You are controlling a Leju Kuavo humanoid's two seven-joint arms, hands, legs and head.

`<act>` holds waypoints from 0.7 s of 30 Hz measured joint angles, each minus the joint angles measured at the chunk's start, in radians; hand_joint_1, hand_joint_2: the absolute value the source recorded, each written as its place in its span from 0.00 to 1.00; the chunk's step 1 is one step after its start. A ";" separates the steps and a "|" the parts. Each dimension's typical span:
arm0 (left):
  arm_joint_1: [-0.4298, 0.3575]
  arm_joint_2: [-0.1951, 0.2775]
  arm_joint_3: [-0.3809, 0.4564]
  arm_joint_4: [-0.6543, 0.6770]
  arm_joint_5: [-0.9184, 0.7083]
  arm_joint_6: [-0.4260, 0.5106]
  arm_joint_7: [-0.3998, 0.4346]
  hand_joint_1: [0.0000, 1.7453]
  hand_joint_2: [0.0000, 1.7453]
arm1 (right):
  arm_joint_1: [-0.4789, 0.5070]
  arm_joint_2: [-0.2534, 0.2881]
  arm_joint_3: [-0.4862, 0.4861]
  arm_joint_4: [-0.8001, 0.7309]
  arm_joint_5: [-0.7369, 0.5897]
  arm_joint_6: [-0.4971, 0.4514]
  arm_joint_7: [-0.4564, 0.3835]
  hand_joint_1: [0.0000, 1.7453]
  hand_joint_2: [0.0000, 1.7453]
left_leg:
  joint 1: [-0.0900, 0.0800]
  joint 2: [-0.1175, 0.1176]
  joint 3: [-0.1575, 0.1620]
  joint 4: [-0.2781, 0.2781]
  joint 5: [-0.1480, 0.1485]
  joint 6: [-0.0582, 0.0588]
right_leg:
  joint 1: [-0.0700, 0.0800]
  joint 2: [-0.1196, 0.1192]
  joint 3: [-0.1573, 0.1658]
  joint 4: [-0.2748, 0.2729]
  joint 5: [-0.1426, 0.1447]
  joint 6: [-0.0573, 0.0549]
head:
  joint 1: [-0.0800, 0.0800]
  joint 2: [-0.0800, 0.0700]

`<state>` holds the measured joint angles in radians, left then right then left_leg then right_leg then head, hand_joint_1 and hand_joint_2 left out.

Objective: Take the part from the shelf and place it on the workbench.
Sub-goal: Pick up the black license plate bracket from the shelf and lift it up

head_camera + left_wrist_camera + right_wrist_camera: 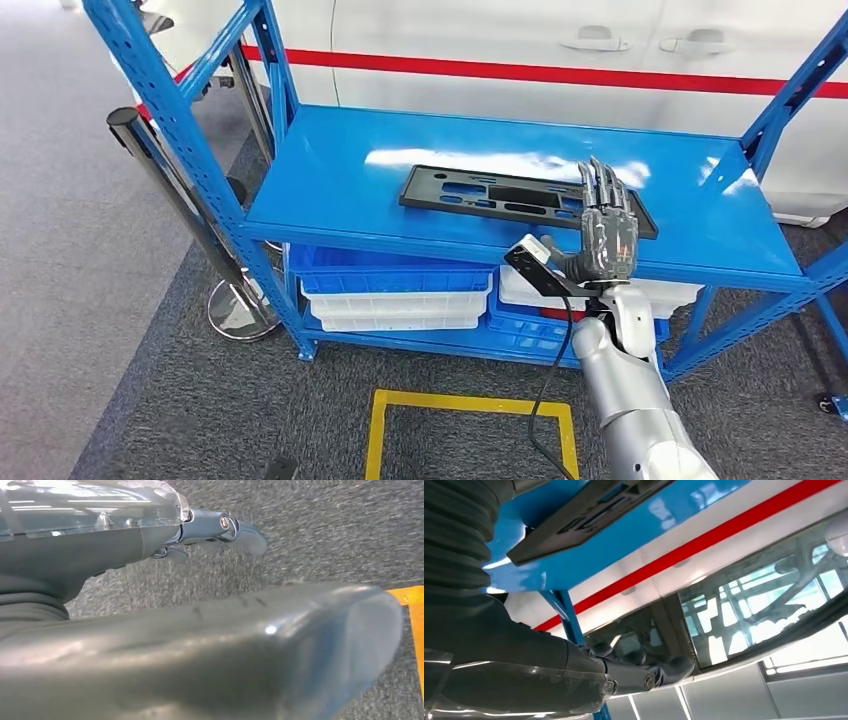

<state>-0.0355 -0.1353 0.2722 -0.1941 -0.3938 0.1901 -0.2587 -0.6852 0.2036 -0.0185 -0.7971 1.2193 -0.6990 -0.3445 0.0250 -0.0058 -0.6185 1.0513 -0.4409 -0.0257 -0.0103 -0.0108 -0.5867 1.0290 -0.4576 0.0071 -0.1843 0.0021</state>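
Head view showed the right hand [606,232] raised in front of the blue shelf [330,180], fingers straight, held side by side and pointing up, thumb out to the side, with nothing in its grasp. The fingertips overlapped the right end of the black part [500,195] in the picture, though whether they touched it could not be told. The part, a flat black frame with several cut-outs, lay flat on the top level of the shelf, near the middle from left to right and near the front edge.

Below that level, blue bins [390,270] sat stacked over white bins [395,308] on the lower level; their contents could not be seen from this angle. More bins stood to the right, partly hidden behind the hand and arm.

Right wrist view gave a turned, close look along the hand [644,672]: the fingers lay extended and free of any object, while the part [574,522] rested on the blue surface, apart from the fingertips in that picture. Behind stood a white car body with a red stripe [704,542] and a window.

Left wrist view showed the left hand [215,527] above grey carpet [325,535], thick thumb in front, fingers loosely extended, holding nothing. A strip of yellow floor tape [410,597] ran at the edge, matching the yellow square [470,425] on the carpet in the head view.
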 joint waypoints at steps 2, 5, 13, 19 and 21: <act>0.000 0.001 0.001 0.000 -0.001 -0.002 -0.003 0.00 0.00 | 0.009 -0.013 -0.003 0.001 -0.012 0.000 0.001 0.00 1.00 | -0.003 -0.001 0.000 -0.002 -0.001 0.024 | -0.001 0.001 -0.001 0.000 -0.002 0.009 | 0.001 0.000; -0.001 0.001 0.001 0.000 -0.001 -0.002 -0.004 0.00 0.00 | 0.014 -0.029 -0.007 0.001 -0.019 -0.001 0.003 0.00 1.00 | -0.002 -0.001 0.005 -0.008 0.000 0.045 | -0.005 0.002 -0.031 0.066 -0.044 0.023 | 0.001 0.000; -0.003 -0.001 0.003 0.000 -0.001 -0.003 -0.012 0.00 0.00 | 0.036 -0.046 -0.010 0.006 0.001 0.000 0.026 0.00 1.00 | -0.015 -0.010 0.022 -0.010 -0.014 0.055 | 0.007 0.010 -0.085 0.084 0.020 -0.006 | 0.001 0.000; -0.006 -0.004 0.004 0.000 -0.012 -0.003 -0.008 0.00 0.00 | 0.062 -0.042 -0.002 0.008 0.029 -0.001 0.052 0.00 1.00 | -0.015 -0.008 0.026 -0.005 -0.030 0.026 | 0.014 0.007 -0.029 -0.027 0.047 -0.027 | 0.000 0.000; -0.006 -0.003 0.004 0.000 -0.020 -0.004 -0.003 0.00 0.00 | 0.071 -0.039 0.005 0.008 0.038 -0.001 0.060 0.00 1.00 | -0.015 -0.004 -0.012 0.084 -0.077 0.019 | 0.007 0.004 -0.013 -0.042 0.049 -0.029 | 0.000 0.000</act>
<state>-0.0420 -0.1383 0.2762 -0.1938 -0.4136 0.1865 -0.2621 -0.6142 0.1651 -0.0139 -0.7891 1.2570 -0.7003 -0.2844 0.0104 -0.0096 -0.6309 1.1356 -0.5174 -0.0069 -0.0035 -0.0067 -0.6000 0.9866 -0.4088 -0.0215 -0.1842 0.0021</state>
